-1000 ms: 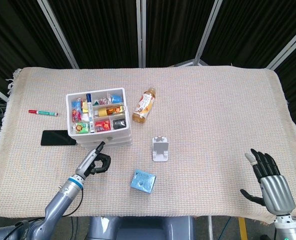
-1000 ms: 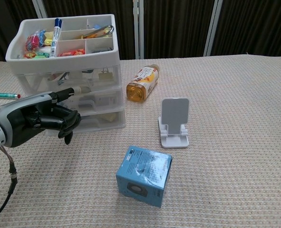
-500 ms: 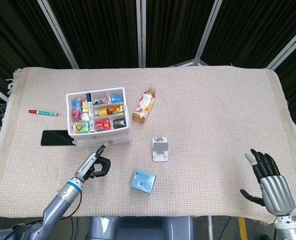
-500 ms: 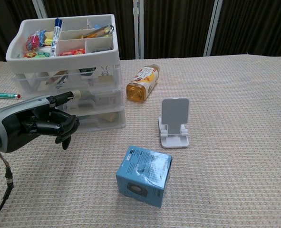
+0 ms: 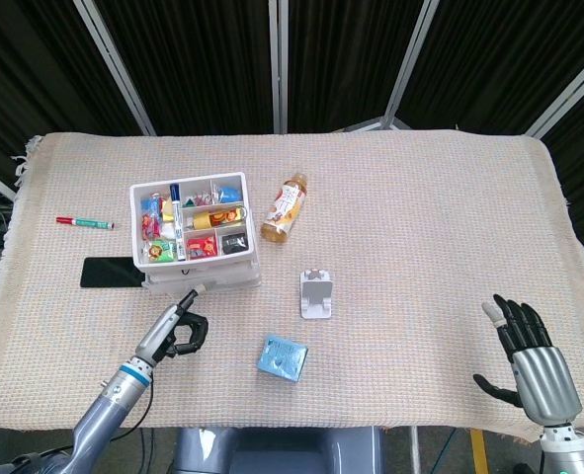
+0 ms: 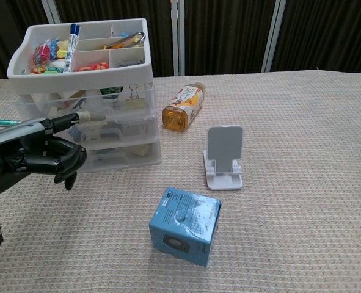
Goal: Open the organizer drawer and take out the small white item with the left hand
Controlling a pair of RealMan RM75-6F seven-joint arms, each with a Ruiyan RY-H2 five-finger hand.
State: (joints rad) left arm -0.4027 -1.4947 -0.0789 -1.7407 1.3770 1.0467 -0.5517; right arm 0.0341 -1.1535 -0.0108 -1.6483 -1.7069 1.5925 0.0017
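The job looks under way. The organizer [image 6: 85, 91] stands at the left of the worktop [image 5: 420, 197], and in the chest view the top one of its clear drawers stands out from the frame, so it is already pulled out. The left robot hand [image 6: 30, 160] hovers just in front of the drawer stack with most fingers curled in and one finger stretched out toward the middle drawer [image 6: 116, 125]; its pale tip lies close to the drawer front, though whether it touches cannot be told. It holds nothing. The small white item is not taken out: pale shapes show dimly through the clear drawer walls, and which of them is the one wanted cannot be told. By my reckoning the drawer is already drawn forward, and the item is still to be picked out. The right robot hand [image 5: 534, 360] rests far off at the near-right edge, fingers spread and empty.

The worktop is covered by a beige woven cloth [image 5: 390, 326] with a frayed left edge. Behind it hang dark curtains [image 5: 193, 59] set between pale metal posts [image 5: 277, 64].
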